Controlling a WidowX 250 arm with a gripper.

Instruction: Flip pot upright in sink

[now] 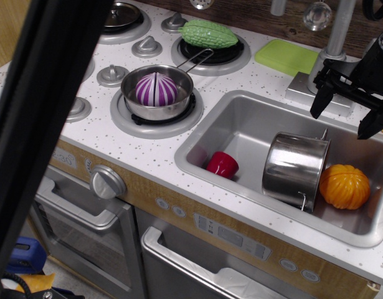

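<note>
A: Where is the pot (pixel 295 167)?

B: In the sink (pixel 241 128), toward its right half; it lies on its side, its closed base facing left toward the camera, its rim facing right; a small wire loop shows at the rim near the top and another near the bottom.

A: What is beside it?

B: An orange pumpkin (pixel 344 186) just to its right, touching or nearly touching the rim; I cannot tell which; a red cup (pixel 222 164) lies to its left on the sink floor, apart from the pot.

A: And the gripper (pixel 347 113)?

B: Up at the right edge, above the sink's far right corner and in front of the tap (pixel 333 43); it is black, its two fingers point downward and stand spread apart; nothing is between them; it hangs clear of the pot, touching nothing.

A: The rest of the counter?

B: To the left of the sink a saucepan (pixel 156 93) sits on the near burner, long wire handle pointing up and right; a purple-and-white striped ball (pixel 156 90) sits inside it; a green bumpy gourd (pixel 208 33) lies on the far burner; a lid (pixel 121 15) rests on the far left burner; a green mat (pixel 286 56) lies flat behind the sink; a dark blurred bar (pixel 42 118) crosses the left side of the view.
</note>
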